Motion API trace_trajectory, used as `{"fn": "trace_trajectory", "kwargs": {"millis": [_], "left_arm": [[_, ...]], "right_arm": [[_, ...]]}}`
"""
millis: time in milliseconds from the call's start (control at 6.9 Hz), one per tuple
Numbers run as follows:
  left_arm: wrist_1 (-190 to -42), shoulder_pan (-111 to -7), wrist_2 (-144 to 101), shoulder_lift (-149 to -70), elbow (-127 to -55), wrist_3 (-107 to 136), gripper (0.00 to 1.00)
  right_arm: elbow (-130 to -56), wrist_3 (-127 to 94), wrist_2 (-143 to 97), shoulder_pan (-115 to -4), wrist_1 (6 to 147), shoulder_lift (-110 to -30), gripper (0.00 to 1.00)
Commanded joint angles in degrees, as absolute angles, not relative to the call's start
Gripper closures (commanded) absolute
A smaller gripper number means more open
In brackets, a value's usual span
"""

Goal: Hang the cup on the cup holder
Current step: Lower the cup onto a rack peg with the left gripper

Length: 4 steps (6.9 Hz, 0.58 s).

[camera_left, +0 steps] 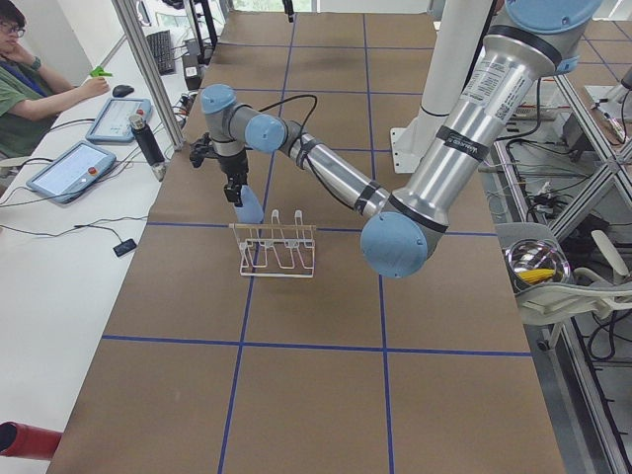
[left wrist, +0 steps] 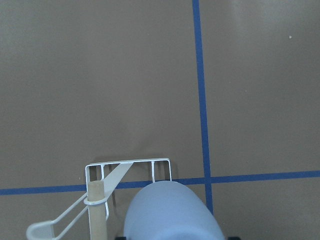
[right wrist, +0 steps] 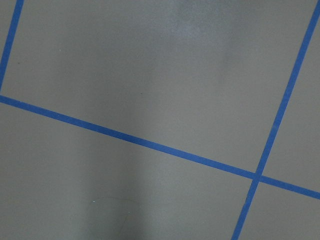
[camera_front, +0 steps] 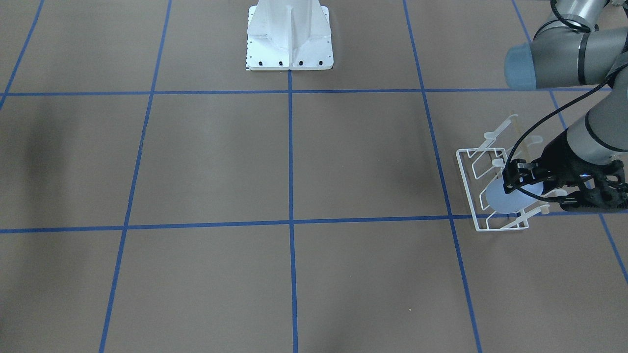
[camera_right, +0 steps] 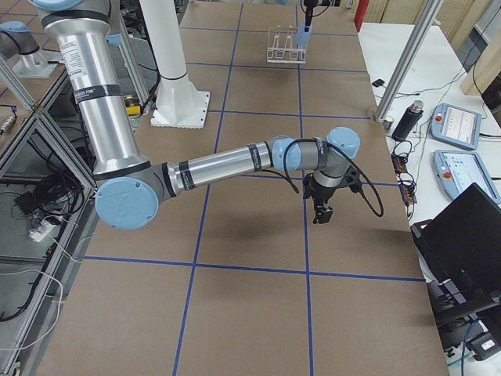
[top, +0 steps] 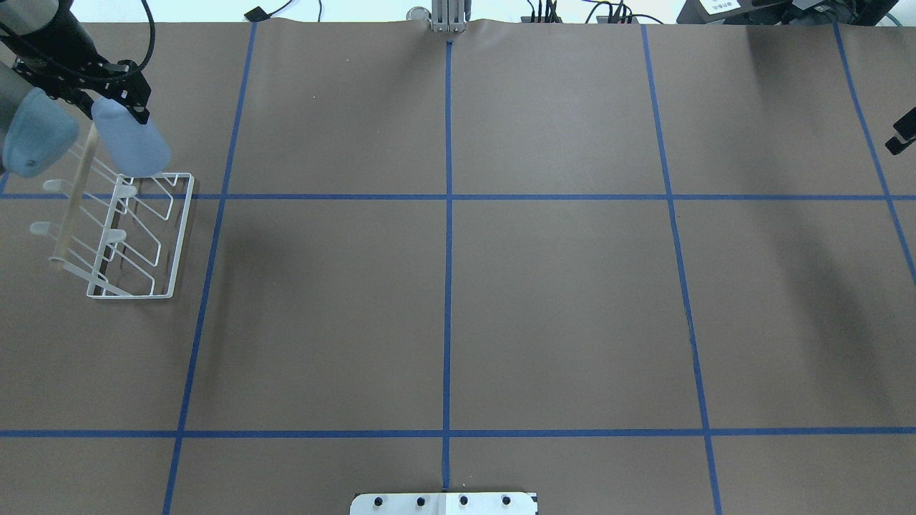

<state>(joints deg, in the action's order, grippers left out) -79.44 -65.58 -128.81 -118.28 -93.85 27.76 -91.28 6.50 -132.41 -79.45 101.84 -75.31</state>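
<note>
My left gripper is shut on the pale blue cup, holding it by its base end. The cup is tilted over the far end of the white wire cup holder. From overhead the cup hangs just beyond the holder, whose wooden rod runs along its outer side. The left wrist view shows the cup above the holder's end frame. I cannot tell whether the cup touches a prong. My right gripper shows only at the table's right edge, away from both; its jaws are unclear.
The robot's white base mount stands at the middle of the near table edge. Blue tape lines divide the brown table. An operator sits beyond the far side, with tablets on a side bench.
</note>
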Motion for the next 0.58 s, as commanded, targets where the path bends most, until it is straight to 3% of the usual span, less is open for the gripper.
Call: {"fn": "trace_trajectory", "kwargs": {"millis": [0,434], "left_arm": [[-80.59,-64.78,-128.85,-117.43,-93.34,27.86,0.02],[-86.40,-65.21,-128.58,-113.13,-96.05,27.77,0.01]], "right_arm": [[-91.41,6.50,-132.45,-79.45,101.78,-75.41,0.00],[-92.54,6.50,-132.36,-80.85,100.12,-75.06,0.00]]}}
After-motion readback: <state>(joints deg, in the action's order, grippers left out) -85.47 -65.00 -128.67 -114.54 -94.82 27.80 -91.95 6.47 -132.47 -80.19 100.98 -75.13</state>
